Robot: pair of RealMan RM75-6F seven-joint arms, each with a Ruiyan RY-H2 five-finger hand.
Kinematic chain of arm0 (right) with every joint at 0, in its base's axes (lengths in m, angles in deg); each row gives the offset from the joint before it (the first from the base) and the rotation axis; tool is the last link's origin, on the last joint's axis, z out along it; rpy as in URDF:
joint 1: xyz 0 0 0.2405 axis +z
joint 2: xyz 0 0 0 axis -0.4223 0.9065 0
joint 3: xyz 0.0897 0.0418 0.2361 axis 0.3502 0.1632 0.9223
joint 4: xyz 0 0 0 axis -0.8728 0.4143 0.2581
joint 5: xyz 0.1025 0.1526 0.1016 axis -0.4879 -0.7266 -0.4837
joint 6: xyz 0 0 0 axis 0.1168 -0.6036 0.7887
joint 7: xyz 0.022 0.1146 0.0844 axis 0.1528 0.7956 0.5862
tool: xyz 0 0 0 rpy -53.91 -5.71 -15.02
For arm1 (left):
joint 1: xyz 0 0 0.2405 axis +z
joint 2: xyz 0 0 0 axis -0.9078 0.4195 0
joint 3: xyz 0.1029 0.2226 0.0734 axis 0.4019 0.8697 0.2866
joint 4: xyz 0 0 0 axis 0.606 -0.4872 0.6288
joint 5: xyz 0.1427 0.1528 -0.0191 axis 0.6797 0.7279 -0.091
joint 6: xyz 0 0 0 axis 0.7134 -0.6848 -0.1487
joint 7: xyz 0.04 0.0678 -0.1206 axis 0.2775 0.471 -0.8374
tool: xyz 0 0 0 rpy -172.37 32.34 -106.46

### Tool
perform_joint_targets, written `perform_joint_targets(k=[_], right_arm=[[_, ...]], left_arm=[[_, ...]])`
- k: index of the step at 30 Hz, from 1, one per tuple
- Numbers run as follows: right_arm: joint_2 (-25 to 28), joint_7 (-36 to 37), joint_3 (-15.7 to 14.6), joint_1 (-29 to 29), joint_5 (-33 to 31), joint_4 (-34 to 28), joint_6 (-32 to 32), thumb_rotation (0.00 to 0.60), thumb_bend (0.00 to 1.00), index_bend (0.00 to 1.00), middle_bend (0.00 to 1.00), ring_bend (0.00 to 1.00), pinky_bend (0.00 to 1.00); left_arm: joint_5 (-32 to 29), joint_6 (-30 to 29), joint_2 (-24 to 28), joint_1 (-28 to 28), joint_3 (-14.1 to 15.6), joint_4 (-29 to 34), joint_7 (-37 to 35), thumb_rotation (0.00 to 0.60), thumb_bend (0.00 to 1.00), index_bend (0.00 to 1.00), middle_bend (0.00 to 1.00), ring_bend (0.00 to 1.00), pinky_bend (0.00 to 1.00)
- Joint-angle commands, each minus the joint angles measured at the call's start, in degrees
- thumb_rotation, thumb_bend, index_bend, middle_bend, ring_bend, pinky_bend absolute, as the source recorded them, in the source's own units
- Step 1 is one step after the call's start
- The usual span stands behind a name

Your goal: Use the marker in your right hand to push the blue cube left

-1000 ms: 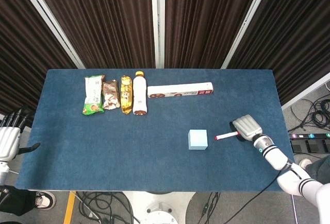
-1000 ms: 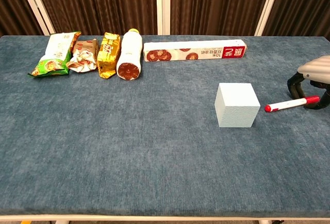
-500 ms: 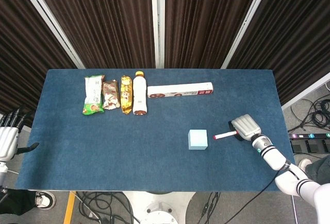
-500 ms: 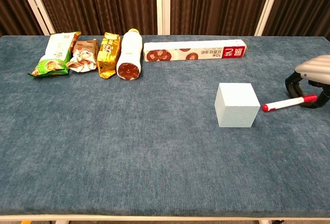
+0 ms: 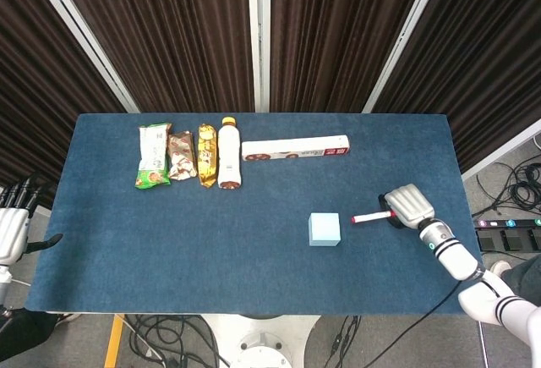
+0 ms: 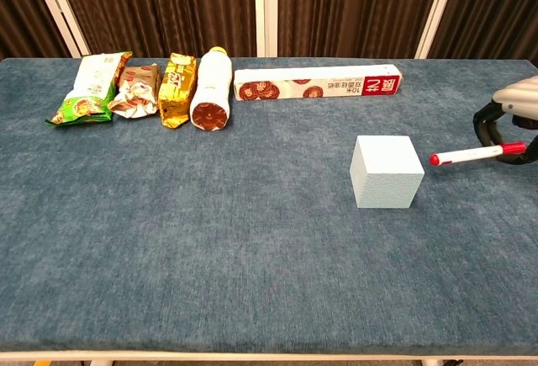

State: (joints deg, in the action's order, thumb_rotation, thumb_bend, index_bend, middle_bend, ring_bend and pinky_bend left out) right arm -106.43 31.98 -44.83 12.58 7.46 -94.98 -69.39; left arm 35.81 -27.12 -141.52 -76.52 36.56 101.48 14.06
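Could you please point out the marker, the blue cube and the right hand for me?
marker [image 6: 466,156], chest view, mid-barrel.
blue cube [image 6: 386,172], chest view, front face.
right hand [image 5: 408,205], head view, back of the hand.

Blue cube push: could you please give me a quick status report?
Right hand holds marker; left hand off table, open. Marker tip short of blue cube, not touching. Path left unobstructed.

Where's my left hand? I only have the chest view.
Observer: The head view shows the left hand off the table's left edge, holding nothing.
Operator: Is the marker touching the cube yet?
Observer: No. From above, a strip of bare table shows between the marker tip and the cube.
Operator: Is it lined up?
Observer: From above, the tip is level with the cube's far edge, not its middle.
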Motion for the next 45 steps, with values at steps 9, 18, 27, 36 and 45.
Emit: perform_joint_targets(k=[9,18,27,36,45], right_arm=[[4.9,-6.2,0.8,-5.2,-3.1,-11.0,-5.7,0.600,0.31,0.63,0.59,0.96,1.00],[4.2,-12.4,2.1,-5.0,-5.6,-14.9,-3.9,0.600,0.31,0.64,0.59,0.96,1.00],[1.0,-16.1,3.4,-4.0,-8.0,-14.7,-1.4,0.600,0.31,0.64,0.59,0.96,1.00],[-2.7,-19.0,5.6,-1.7,-9.6,-15.5,0.1,0.600,0.32,0.65,0.60,0.96,1.00],[-4.5,-22.1,7.2,-0.5,-11.3,-18.2,0.0,0.600,0.32,0.65,0.60,0.97,1.00]], left_arm=[[0.2,-0.1,0.2,-0.1,-0.1,0.4,-0.4,0.600,0.04,0.18,0.11,0.01,0.10],[0.1,-1.1,0.9,0.7,-0.1,0.5,-1.6,0.600,0.04,0.18,0.11,0.01,0.10],[-0.3,-1.5,1.3,1.4,-0.2,-0.8,-3.7,0.600,0.04,0.18,0.11,0.01,0.10],[-0.4,-1.2,1.2,1.5,-0.3,-2.2,-4.8,0.600,0.04,0.18,0.11,0.01,0.10],[-0.5,-1.0,0.9,1.5,-0.3,-2.7,-4.9,0.600,0.04,0.18,0.11,0.01,0.10]])
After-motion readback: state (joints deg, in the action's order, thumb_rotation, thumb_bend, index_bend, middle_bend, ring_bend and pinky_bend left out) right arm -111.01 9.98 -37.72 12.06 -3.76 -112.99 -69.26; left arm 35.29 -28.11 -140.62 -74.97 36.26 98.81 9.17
